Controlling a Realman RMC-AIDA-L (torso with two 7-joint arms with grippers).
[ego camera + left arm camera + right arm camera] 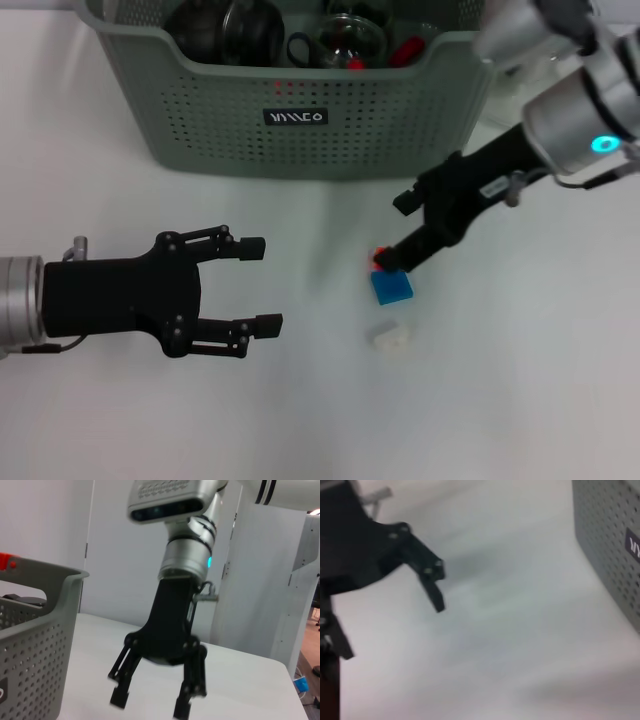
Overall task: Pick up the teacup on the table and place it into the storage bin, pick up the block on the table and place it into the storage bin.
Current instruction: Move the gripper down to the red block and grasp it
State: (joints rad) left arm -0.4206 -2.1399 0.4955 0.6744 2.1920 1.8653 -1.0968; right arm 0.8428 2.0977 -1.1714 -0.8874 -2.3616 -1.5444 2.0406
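Note:
The grey-green storage bin [300, 120] stands at the back of the table, with its black label facing me. In front of it to the right lie a small red block [380, 256], a blue block [391, 287] and a whitish block [391, 337]. My right gripper [396, 232] reaches down from the right and is open, one fingertip right beside the red block. The left wrist view shows the right gripper [150, 703] with its fingers spread and nothing between them. My left gripper [258, 284] hovers open at the left, apart from the blocks. No teacup shows on the table.
Inside the bin lie a dark round pot [225, 30], a clear glass pot [345, 40] and red items [405, 52]. The bin's perforated wall [610, 555] shows in the right wrist view, with the left gripper's fingers [432, 582] over white tabletop.

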